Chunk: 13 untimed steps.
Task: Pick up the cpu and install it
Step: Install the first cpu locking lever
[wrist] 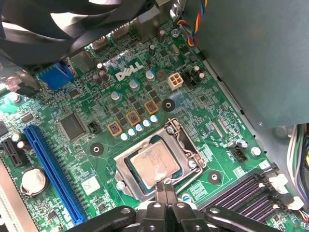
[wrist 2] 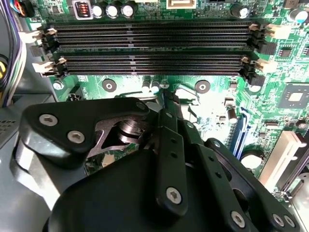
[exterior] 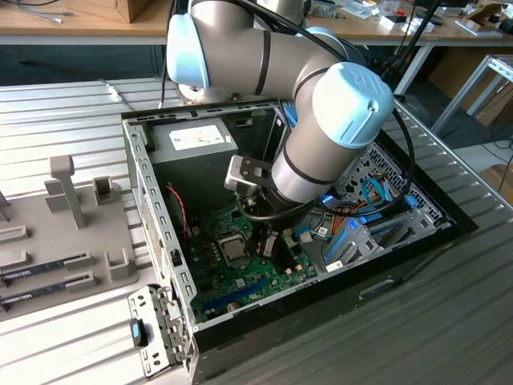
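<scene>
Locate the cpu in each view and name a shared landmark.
Exterior view: cpu sits mid-motherboard, beside the arm.
First wrist view: cpu lies inside the metal socket frame.
Second wrist view: memory slots, the landmark shared with the first wrist view.

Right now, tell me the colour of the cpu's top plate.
Silver-grey metal, seen best in the first wrist view: the cpu sits in its socket.
</scene>
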Tool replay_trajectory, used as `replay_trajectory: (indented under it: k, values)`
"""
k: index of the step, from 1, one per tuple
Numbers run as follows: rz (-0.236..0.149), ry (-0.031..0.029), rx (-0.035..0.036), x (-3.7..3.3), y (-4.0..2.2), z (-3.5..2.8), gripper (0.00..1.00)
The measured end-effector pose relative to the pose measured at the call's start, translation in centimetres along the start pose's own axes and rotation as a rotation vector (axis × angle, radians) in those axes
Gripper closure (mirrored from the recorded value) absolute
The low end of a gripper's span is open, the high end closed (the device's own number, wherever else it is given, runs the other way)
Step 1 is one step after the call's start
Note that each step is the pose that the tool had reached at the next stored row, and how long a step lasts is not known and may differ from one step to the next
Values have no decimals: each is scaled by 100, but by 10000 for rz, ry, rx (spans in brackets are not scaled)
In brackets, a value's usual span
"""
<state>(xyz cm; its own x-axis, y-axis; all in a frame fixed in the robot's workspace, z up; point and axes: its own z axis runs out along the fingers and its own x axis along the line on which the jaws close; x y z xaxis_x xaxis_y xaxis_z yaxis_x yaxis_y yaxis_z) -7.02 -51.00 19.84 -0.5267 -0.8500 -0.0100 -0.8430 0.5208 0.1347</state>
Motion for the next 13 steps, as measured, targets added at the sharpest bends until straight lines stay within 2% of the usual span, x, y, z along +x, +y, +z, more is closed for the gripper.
replay_trajectory:
  k: [3, 8, 13]
  values:
    - [2, 18, 10, 9, -15, -2, 89]
    - [2, 21, 5, 21, -84, -12, 89]
    - [2, 21, 4, 46, -111, -8, 89]
